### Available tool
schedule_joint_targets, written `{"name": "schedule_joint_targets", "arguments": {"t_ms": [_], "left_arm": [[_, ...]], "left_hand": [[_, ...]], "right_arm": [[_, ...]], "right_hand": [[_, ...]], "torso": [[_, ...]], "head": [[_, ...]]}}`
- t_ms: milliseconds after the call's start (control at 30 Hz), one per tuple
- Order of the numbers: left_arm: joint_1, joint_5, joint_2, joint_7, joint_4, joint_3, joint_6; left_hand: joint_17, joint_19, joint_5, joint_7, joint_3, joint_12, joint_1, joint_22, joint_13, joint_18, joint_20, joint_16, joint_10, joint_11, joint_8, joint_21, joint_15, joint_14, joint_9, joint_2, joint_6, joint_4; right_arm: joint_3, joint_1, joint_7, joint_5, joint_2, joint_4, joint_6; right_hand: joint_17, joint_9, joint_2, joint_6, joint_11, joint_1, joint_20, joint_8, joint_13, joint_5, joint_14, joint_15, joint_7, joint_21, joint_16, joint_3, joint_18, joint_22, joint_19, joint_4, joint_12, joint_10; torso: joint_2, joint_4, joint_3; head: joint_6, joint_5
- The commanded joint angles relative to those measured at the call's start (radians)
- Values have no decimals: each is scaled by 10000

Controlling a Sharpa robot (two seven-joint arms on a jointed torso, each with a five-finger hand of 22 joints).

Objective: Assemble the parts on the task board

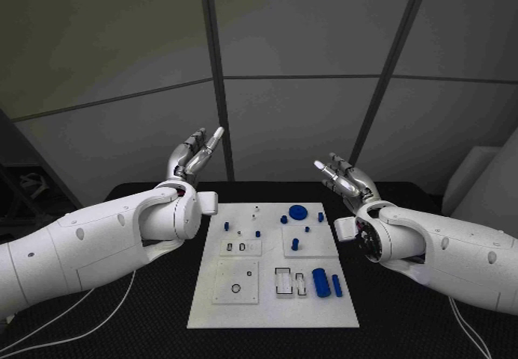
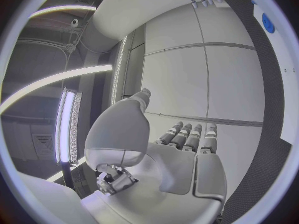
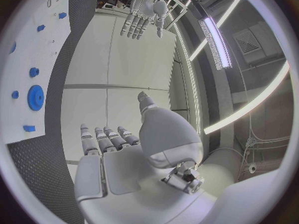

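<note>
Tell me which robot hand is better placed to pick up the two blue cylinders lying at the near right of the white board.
Right, probably. Both the right robot hand and left robot hand are raised and open, holding nothing, but the blue cylinders lie on the right half of the task board, nearer the right arm.

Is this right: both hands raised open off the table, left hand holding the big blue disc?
Not quite. The left hand holds nothing; the head view shows the big blue disc lying on the task board. The right hand is also raised, open.

Grey panelled wall [image 1: 291,112] with dark seams behind black table [image 1: 162,314]; ceiling light strips [image 3: 215,35] lit.
</note>
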Motion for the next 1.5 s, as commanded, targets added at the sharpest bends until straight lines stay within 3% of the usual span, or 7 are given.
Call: {"name": "schedule_joint_targets", "arguments": {"t_ms": [33,200,233,300,400,800,1500], "left_arm": [[12,146,13,340,-4,4,431],[12,146,13,340,-4,4,431],[11,140,-190,148,-37,2,831],[10,104,-242,149,-32,1,908],[9,-88,-357,172,-28,-1,1038],[-83,-913,-1021,305,520,-14,1429],[-219,-1002,-2058,-69,2419,-11,2220]], "left_hand": [[15,16,45,648,-15,82,231,15,25,-213,155,71,96,134,46,65,136,42,15,23,115,-7],[77,228,37,892,-80,197,318,68,102,-252,315,160,603,422,99,140,378,429,52,78,366,-221],[107,380,51,1024,-99,259,354,105,137,-303,347,211,860,565,139,199,513,638,77,95,530,-288],[169,758,48,1128,-126,332,444,196,176,-456,350,316,1198,701,208,345,631,1072,120,96,816,-405],[440,2238,67,570,-215,597,638,541,304,-806,357,877,2282,907,356,969,975,2935,203,101,1414,-628],[978,7440,61,911,-422,2232,1933,1362,771,-100,-18,2431,8752,208,1987,3143,-119,8600,899,372,7315,-1789],[1177,8332,55,975,-651,1375,1853,1187,483,-177,-315,2099,9499,170,1350,3179,-306,9618,473,390,7728,-1860]], "right_arm": [[27,91,-838,-1042,33,-151,1736],[39,136,-975,-1191,45,-234,2006],[38,134,-139,-3917,-137,-30,498],[38,134,-168,-4412,-164,-73,347],[39,135,-278,-5336,-195,-183,184],[49,177,-1267,-9036,-59,-692,1000],[57,1422,-4746,-15207,910,-1310,2958]], "right_hand": [[267,261,-90,1449,363,1444,64,442,253,56,2114,265,1598,722,510,228,263,300,1210,-893,466,1925],[457,614,-404,4109,320,2350,35,1198,509,-441,5147,186,1415,2252,1161,594,826,904,4010,-1853,1221,5401],[480,645,-440,4529,305,2411,40,1287,523,-471,5723,151,1376,2418,1257,640,883,955,4332,-1961,1313,6004],[537,700,-483,5282,193,2480,37,1449,559,-479,6791,30,1305,2568,1455,709,999,989,4639,-2111,1497,7108],[541,742,-556,6462,-13,2529,19,1636,516,-485,7672,-180,1147,2880,1532,816,1222,1073,5244,-2351,1513,7923],[784,611,-674,8889,-686,2067,-737,1491,514,-183,10669,-1072,763,4393,1762,1567,1373,1668,7088,-3248,1009,10327],[3055,595,-1659,9729,-1211,1399,-1756,869,563,-202,14153,-2036,349,8231,3618,2442,1366,3893,8423,-3143,509,11120]], "torso": [[1,-4,-2],[1,-4,-2],[11,-29,5],[10,-20,1],[12,-4,8],[34,-15,-10],[802,39,-15]], "head": [[-1,-1],[-1,-1],[-207,51],[-227,43],[-247,44],[-326,78],[-42,3]]}}
